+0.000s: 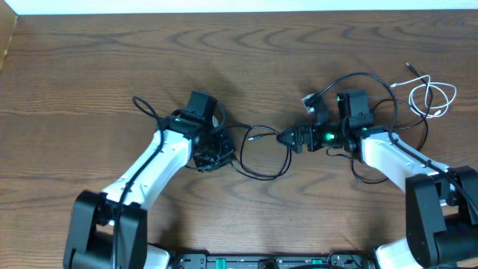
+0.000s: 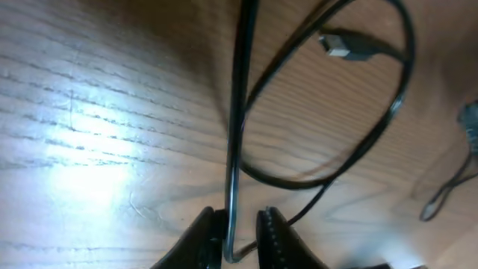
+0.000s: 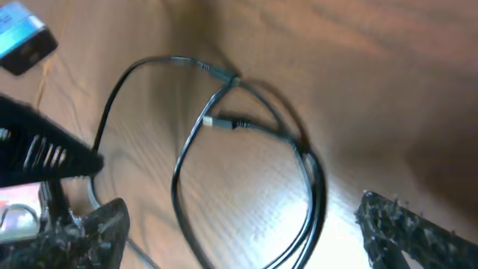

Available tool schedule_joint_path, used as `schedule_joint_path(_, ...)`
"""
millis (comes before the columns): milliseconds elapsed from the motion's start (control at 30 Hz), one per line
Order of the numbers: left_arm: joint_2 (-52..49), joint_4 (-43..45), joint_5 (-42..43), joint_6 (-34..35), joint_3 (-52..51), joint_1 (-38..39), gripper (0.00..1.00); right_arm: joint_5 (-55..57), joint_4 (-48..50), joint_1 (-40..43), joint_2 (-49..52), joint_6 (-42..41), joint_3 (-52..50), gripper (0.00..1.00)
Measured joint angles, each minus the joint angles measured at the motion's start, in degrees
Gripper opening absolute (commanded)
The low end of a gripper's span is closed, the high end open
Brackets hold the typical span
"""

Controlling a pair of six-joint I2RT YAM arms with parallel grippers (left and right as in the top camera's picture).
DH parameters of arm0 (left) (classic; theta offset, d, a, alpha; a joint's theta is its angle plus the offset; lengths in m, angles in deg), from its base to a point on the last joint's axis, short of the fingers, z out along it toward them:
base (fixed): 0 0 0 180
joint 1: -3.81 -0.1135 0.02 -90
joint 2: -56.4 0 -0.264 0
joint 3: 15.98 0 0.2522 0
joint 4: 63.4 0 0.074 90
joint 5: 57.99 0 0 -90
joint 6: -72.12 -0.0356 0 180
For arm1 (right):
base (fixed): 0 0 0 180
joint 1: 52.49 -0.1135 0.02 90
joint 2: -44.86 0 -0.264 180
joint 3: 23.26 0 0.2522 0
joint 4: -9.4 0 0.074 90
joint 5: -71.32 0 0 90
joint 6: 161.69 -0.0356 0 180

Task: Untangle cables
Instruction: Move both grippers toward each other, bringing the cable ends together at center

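Note:
A thin black cable [image 1: 261,177] lies in a loose loop on the wooden table between my two grippers, its small plug [image 1: 258,137] inside the loop. My left gripper [image 1: 215,155] sits at the loop's left end. In the left wrist view its jaws [image 2: 240,218] stand slightly apart with the black cable [image 2: 235,112] running up between them, touching the left pad only. My right gripper [image 1: 287,138] is wide open over the loop's right side, and the cable [image 3: 314,179] lies on the table between its fingers [image 3: 239,205]. A second black cable [image 1: 358,74] arcs around the right arm. The white cable [image 1: 437,97] lies looped at the far right.
The wooden table [image 1: 89,67] reaches a pale strip [image 1: 239,6] along the back edge. The left arm's dark body [image 3: 45,149] fills the left side of the right wrist view. Thick arm wires run beside the right arm [image 1: 388,149].

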Motion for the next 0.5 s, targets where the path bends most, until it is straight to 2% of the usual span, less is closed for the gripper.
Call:
schedule_joint_path(67, -1.5, 0.2, -0.4, 0.1, 0.0, 0.4, 0.63, 0.2, -2.2, -0.5, 0.0, 1.0, 1.1, 0.96)
schedule_joint_path(200, -4.0, 0.2, -1.0, -1.8, 0.0, 1.0, 0.81, 0.3, -4.3, -0.9, 0.0, 4.2, 3.0, 0.97)
schedule_joint_path(367, -4.3, 0.2, -1.0, -5.3, 0.0, 0.6, 0.82, 1.1, -5.0, -2.2, 0.0, 6.1, 3.2, 0.97)
schedule_joint_path(500, -4.3, -0.5, -1.0, -6.4, 0.0, -2.6, 0.83, 6.2, -8.2, -4.5, 0.0, 6.8, 4.4, 0.97)
